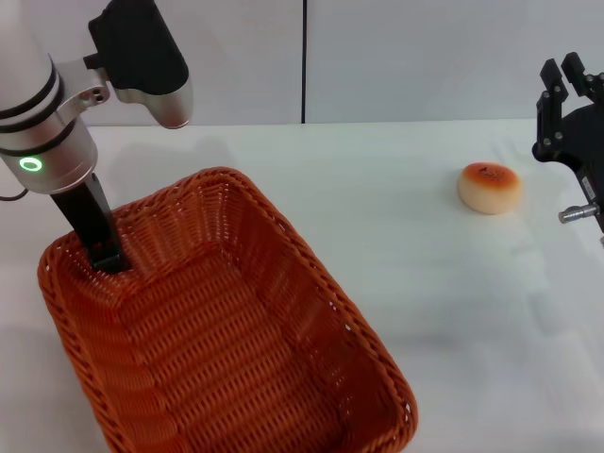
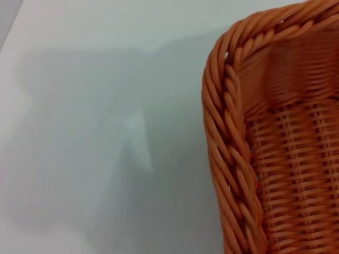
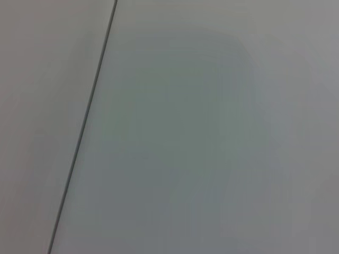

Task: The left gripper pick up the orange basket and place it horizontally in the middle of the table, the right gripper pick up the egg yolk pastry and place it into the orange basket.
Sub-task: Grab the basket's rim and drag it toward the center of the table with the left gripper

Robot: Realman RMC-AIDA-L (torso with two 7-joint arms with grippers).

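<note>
Gripping point: the left tool point(image 1: 106, 253) reaches down at the far-left rim of the orange basket point(image 1: 236, 330), one dark finger showing inside the wall; whether it is pinching the rim or merely alongside it cannot be told.
Basket position: the orange basket sits on the left and near side of the table point(image 1: 425, 283), skewed, its long axis running diagonally and its near end leaving the head view. It is neither centred nor level with the table edge.
Left wrist view: braided rim and woven wall of the basket point(image 2: 275, 159) over bare table; the tool's own fingers are not shown.
Pastry position: the egg yolk pastry point(image 1: 489, 187) rests on the table at the far right, well apart from the basket.
Right tool: the right tool point(image 1: 566, 85) hangs at the right edge, above and just beyond the pastry, fingers apart and holding nothing.
Right wrist view: only pale wall with a dark seam.
Risk 1: a one-corner hold on a large basket is likely to let it swing or tip when lifted, cause being the off-centre grasp.
Risk 2: a shallow bite on the sloping woven wall may slip.
Risk 3: dragging or turning could leave the basket skewed.
Risk 4: a wide swing toward centre could approach the pastry or right arm.
</note>
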